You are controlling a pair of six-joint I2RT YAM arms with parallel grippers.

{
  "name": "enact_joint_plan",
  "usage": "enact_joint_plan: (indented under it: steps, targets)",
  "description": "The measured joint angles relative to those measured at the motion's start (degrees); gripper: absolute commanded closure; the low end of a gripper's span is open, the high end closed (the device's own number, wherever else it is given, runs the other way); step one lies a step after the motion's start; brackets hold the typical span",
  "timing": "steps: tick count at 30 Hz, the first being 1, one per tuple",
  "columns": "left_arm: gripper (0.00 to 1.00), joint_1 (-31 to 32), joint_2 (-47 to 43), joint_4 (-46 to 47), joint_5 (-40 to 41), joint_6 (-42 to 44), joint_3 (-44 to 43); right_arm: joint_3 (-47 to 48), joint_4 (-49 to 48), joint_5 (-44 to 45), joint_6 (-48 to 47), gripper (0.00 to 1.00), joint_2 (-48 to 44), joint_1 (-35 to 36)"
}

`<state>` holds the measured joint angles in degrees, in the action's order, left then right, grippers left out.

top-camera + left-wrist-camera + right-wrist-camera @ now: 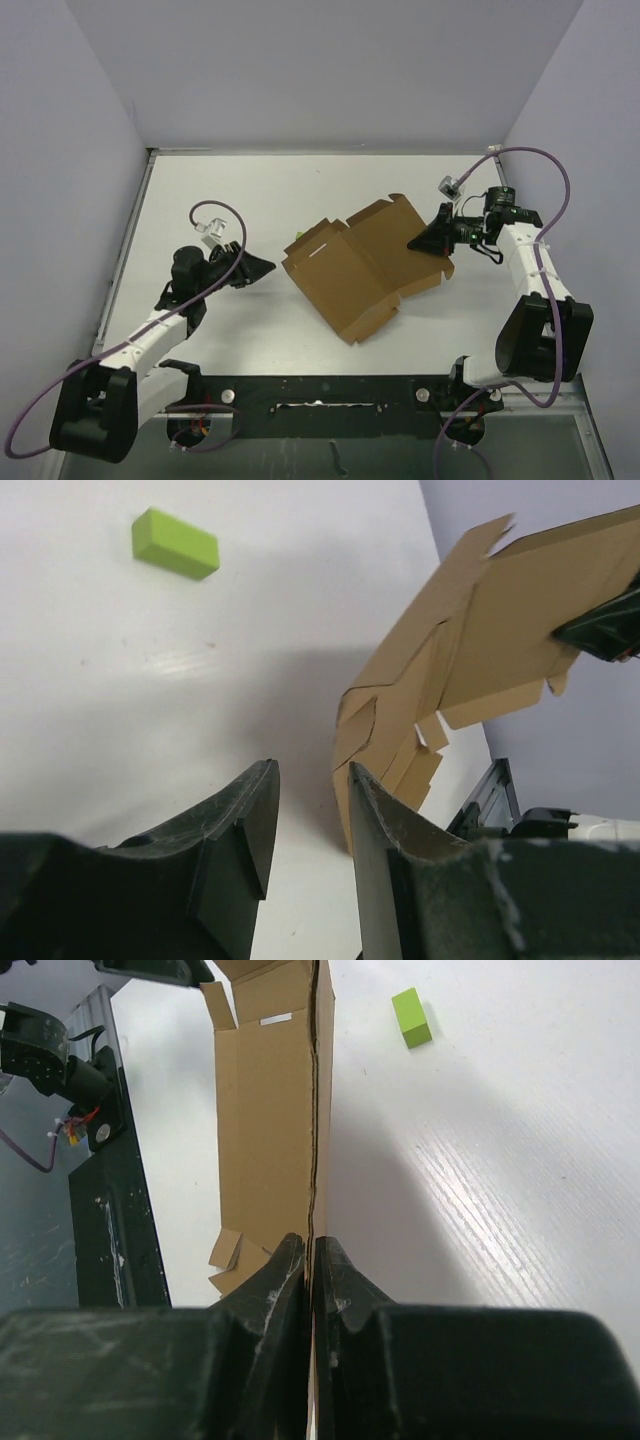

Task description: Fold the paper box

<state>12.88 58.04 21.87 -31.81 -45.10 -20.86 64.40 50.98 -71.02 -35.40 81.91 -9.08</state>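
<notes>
The brown paper box is held up partly unfolded over the table's middle, its left and right panels lifted off the surface. My right gripper is shut on the edge of the right panel. In the right wrist view the thin cardboard runs edge-on between the closed fingertips. My left gripper hovers just left of the box, open, with nothing in it. From the left wrist, the box rises to the right of the parted fingers, close to the right finger; whether they touch I cannot tell.
A small yellow-green block lies on the white table behind the box, also visible in the right wrist view. Grey walls close off the back and sides. A black rail with the arm bases runs along the near edge.
</notes>
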Motion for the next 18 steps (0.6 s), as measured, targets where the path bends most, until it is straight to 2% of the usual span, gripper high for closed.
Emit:
enact_joint_plan:
  steps: [6,18]
  targets:
    - [0.63,-0.1,8.5,8.2,-4.0,-3.3,2.6,0.0,0.1,-0.7,-0.2,1.00,-0.1,-0.3]
    - [0.62,-0.3,17.7,22.6,-7.1,-10.0,3.0,0.0,0.2,-1.0,-0.4,1.00,-0.1,-0.3]
